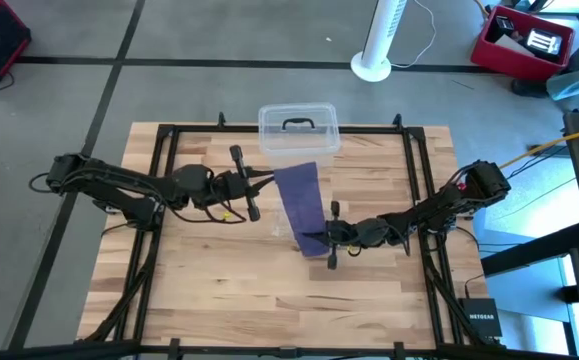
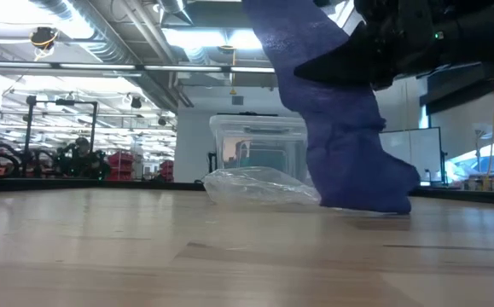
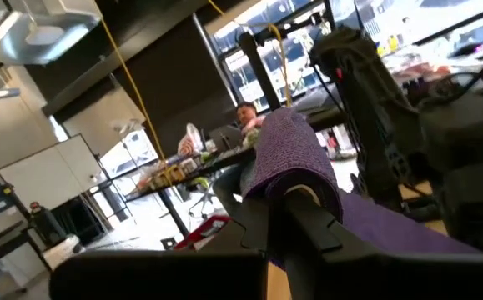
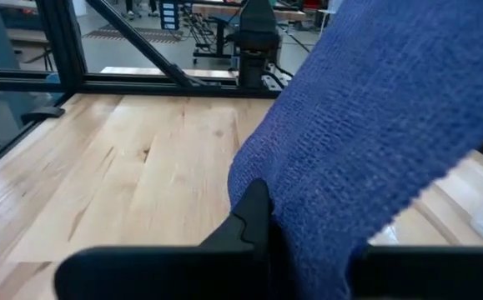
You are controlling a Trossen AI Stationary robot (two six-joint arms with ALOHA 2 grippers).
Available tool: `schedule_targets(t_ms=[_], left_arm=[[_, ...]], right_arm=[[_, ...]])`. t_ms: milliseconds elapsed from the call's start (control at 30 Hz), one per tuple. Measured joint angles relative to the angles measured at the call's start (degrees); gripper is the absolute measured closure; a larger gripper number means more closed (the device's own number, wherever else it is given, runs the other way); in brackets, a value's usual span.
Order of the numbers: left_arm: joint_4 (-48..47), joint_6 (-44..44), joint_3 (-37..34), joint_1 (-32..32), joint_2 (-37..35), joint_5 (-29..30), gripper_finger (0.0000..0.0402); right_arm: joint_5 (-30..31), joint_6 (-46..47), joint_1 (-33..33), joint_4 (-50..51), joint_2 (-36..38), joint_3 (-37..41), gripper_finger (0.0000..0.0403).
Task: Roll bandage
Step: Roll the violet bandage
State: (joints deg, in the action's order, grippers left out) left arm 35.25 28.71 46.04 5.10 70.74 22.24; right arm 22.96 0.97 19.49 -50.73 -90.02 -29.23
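right gripper (image 1: 314, 240), fingers clamped on the near end of the bandage (image 1: 302, 205), held raised above the table (image 1: 219, 290); in the right wrist view the blue weave (image 4: 366, 142) fills the frame beside one dark finger (image 4: 254, 221); left gripper (image 1: 272, 180), fingers closed on the far end of the same strip, seen in the left wrist view as fabric (image 3: 291, 154) folded over the fingertip (image 3: 304, 221); the bandage spans between the two grippers near the table's middle, and in the low view it hangs as a slack purple sheet (image 2: 340, 128) whose lower fold touches the wood; clear crinkly bag (image 2: 259, 186) lying just beside that fold; clear plastic box (image 1: 298, 128) with black handle at the far edge, behind the bag.
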Motion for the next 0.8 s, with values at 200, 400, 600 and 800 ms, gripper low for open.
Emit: schedule_targets(t_ms=[200,400,600,800], left_arm=[[-1.71,-0.04,0.00,0.04,0.20,1.04,0.0398],[-1.79,0.21,0.00,-0.22,0.31,3.39,0.0400],[-1.43,0.18,0.00,-0.79,0.86,3.91,0.0401],[-1.38,-0.19,0.00,-0.85,3.26,4.07,0.0401]], right_arm=[[-0.02,0.00,0.01,0.00,0.00,-0.01,0.0401],[-0.02,0.13,0.01,-0.03,0.00,-0.01,0.0401],[-0.01,0.18,0.01,-0.09,0.00,-0.01,0.0401],[-0.02,0.20,0.04,-0.09,0.00,-0.01,0.0401]])
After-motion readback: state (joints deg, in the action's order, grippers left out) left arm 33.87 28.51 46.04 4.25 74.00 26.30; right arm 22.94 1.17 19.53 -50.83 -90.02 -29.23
